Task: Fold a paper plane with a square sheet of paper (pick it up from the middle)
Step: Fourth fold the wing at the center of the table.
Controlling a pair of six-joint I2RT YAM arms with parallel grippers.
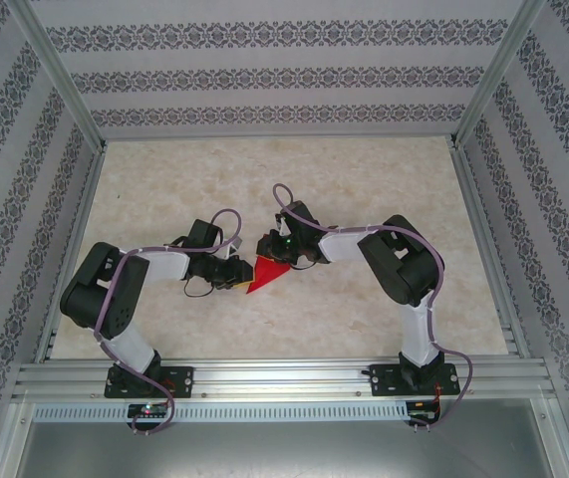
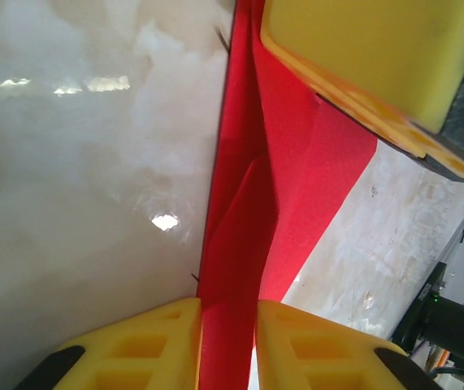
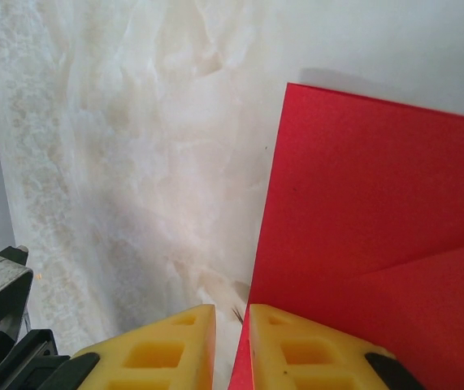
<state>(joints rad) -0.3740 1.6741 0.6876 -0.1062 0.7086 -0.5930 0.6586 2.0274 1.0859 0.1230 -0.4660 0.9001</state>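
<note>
Marbled table [image 1: 364,189] beneath both arms. Partly folded red paper [image 1: 262,276] lay on it between the two tools, creases visible. Left gripper [image 2: 227,307]: jaws stood narrowly parted, with the paper [image 2: 248,203] running from the gap straight ahead of the fingertips. A yellow finger [image 2: 362,49] of the right gripper lay over the paper ahead and to the right. Right gripper [image 3: 232,313]: jaws nearly together, the paper [image 3: 378,203] spread ahead-right and its edge entering the slit. Could not tell whether it was pinched.
</note>
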